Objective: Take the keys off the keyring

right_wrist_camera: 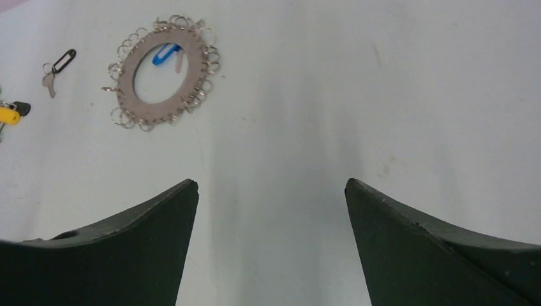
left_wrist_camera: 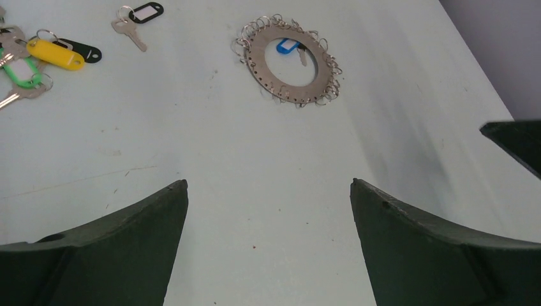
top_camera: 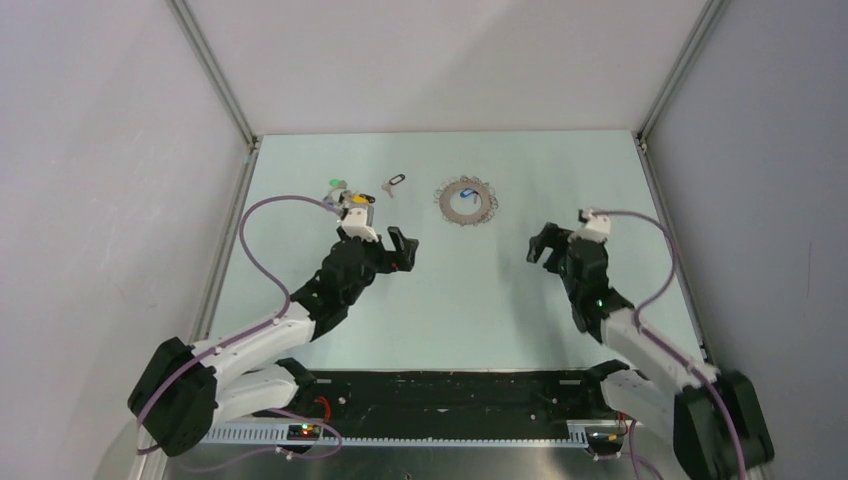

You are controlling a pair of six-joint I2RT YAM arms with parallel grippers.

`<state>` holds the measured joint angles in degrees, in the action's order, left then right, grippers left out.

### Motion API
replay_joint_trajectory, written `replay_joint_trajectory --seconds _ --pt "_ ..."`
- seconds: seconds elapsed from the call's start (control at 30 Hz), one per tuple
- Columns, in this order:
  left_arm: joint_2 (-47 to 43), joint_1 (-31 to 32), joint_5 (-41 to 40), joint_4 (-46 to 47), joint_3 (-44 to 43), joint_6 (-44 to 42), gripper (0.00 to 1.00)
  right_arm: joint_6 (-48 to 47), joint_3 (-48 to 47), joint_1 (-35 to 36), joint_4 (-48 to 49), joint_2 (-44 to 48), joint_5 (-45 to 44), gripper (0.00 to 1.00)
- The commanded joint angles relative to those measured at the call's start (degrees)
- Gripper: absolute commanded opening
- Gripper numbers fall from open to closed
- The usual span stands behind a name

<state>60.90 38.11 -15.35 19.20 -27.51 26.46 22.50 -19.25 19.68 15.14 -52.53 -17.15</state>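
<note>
"When we read the overhead view, where did the keyring (top_camera: 447, 201) lie?" asked the first of us.

"Flat on the pale table (top_camera: 480, 310), toward its far side," said the second. "It was ahead of both arms, between their lines of reach, and well apart from either. In the wrist views we saw it as a flat grey perforated plate with a wide central opening, fringed with small split rings (left_wrist_camera: 255, 29). A blue-tagged key (left_wrist_camera: 287, 46) lay inside that opening. We could not tell whether it was hooked to the plate."

"And the end effectors?"

"We found the left gripper (top_camera: 403, 251) with its fingers spread wide and nothing between them, above bare table. The right gripper (top_camera: 540, 247) stood the same way, fingers apart and empty. Neither touched the keyring."

"What else did we record?"

"A black-tagged key (top_camera: 393, 184) lay to the left of the keyring, apart from it. Farther left we saw a loose cluster of keys bearing a yellow tag (left_wrist_camera: 59, 54) and a green tag (left_wrist_camera: 21, 71), near the left arm's wrist in the overhead view."
</note>
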Motion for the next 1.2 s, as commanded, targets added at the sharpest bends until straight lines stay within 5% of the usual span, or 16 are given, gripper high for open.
replay_joint_trajectory --seconds 0.0,0.3,0.6,1.03,1.17 --pt "1.5 1.2 -4.2 2.5 -3.2 -3.7 1.00 0.4 -14.4 1.8 -3.0 -13.4 5.4 0.88" --pt "3.3 1.3 -3.5 2.5 -4.0 -3.2 1.00 -1.3 -39.7 4.9 -14.1 -37.7 10.1 0.62" --pt "2.1 1.2 -4.7 2.3 -3.7 -3.7 1.00 -0.8 -58.2 5.5 -24.7 -57.4 11.4 0.51" --pt "1.7 1.2 -5.5 1.6 -4.0 -3.9 1.00 -1.8 -67.8 5.6 -31.2 -69.7 10.9 0.34" --pt "1.9 1.2 -5.8 1.4 -4.1 -4.2 1.00 -2.7 -69.6 5.9 -33.3 -69.9 10.6 0.07"
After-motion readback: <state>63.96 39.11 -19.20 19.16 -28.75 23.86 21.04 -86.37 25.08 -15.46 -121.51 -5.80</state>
